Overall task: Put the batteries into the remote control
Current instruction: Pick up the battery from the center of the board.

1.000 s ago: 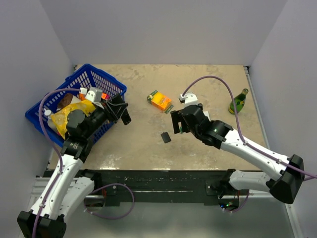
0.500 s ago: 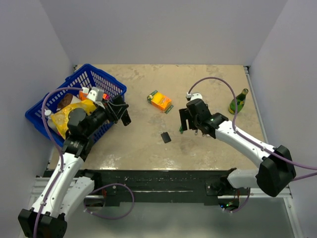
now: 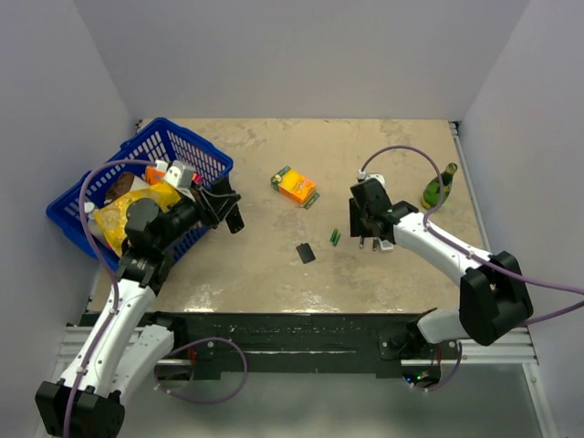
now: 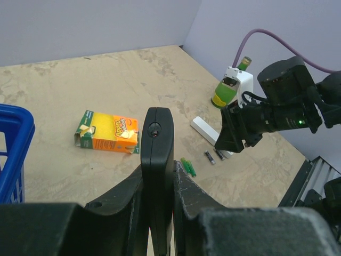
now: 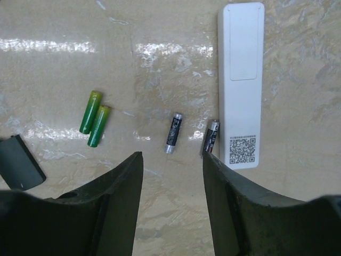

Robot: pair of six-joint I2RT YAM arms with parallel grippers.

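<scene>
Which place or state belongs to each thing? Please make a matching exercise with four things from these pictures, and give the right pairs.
Things:
1. remote control
2. batteries
3. black cover
4. green bottle

Places or states:
A. upright near the right edge of the table
B. lying side by side
C. clamped in the left gripper
D. lying flat, alone, near the batteries

Pairs: 1-C, 2-B, 3-D, 4-A
</scene>
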